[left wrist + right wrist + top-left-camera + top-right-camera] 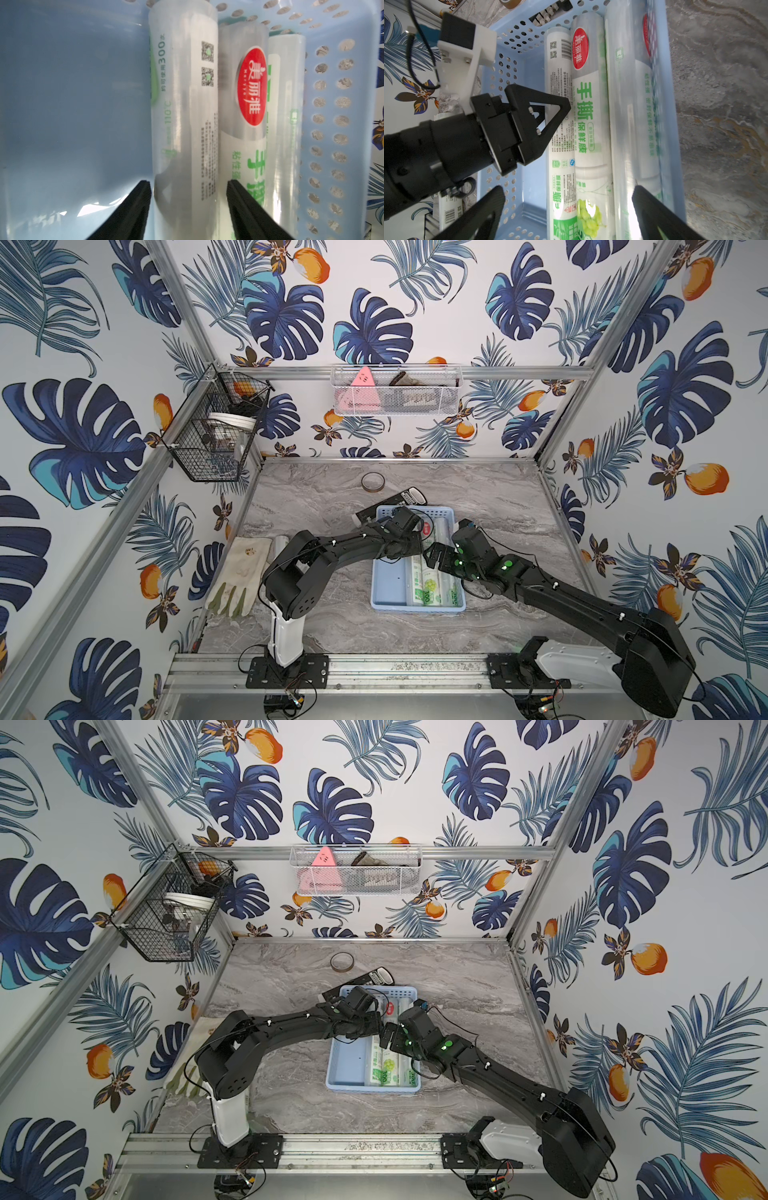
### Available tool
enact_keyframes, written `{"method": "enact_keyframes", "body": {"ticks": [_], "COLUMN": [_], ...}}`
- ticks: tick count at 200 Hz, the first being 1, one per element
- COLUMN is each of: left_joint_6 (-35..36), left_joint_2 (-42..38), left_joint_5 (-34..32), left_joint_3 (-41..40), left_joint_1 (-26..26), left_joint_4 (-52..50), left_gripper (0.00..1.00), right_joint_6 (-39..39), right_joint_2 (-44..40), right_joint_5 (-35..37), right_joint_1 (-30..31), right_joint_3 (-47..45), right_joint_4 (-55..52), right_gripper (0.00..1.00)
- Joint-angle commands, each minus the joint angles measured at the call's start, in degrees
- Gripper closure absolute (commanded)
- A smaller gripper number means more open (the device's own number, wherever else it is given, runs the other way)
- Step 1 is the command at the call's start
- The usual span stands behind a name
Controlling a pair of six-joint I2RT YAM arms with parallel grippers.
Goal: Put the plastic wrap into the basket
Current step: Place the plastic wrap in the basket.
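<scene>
The light blue basket point(390, 585) point(349, 1067) point(72, 104) point(508, 62) stands mid-table. Three plastic wrap rolls point(432, 587) point(388, 1067) lie side by side in its right half. My left gripper point(417, 549) point(376, 1029) point(188, 185) point(562, 110) is low inside the basket, open. Its jaws stand either side of the leftmost roll point(187, 124) point(560, 83) with a thin gap on each side. The middle roll point(249, 93) point(589, 124) bears the red mark. My right gripper point(434, 556) point(389, 1038) point(569, 199) hangs wide open above the rolls, holding nothing. Another roll point(282, 542) point(450, 211) lies on the table by the glove.
An off-white glove point(239, 576) lies at the table's left edge. A tape ring point(372, 482) and a black remote point(409, 495) sit behind the basket. A black wire basket point(216, 427) hangs on the left wall and a white mesh basket point(395, 391) on the back rail.
</scene>
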Motion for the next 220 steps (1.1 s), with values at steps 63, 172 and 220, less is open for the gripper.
{"method": "enact_keyframes", "body": {"ticks": [63,172,220], "left_joint_6": [1.67,4.99,3.97], "left_joint_2": [-6.12,-26.47,-38.91], "left_joint_5": [-1.75,-18.29,-29.15], "left_joint_3": [-2.4,-11.99,-18.59], "left_joint_1": [0.06,0.15,1.21], "left_joint_4": [-0.3,-4.63,-8.19], "left_gripper": [0.33,0.36,0.37], "right_joint_6": [-0.16,-5.86,-7.98], "right_joint_2": [-1.6,-1.65,3.96], "right_joint_5": [0.02,-8.64,-9.03], "right_joint_1": [0.04,2.63,7.98], "right_joint_3": [0.22,3.47,8.54], "right_joint_4": [-0.54,5.35,6.13], "right_gripper": [0.0,0.0,0.0]}}
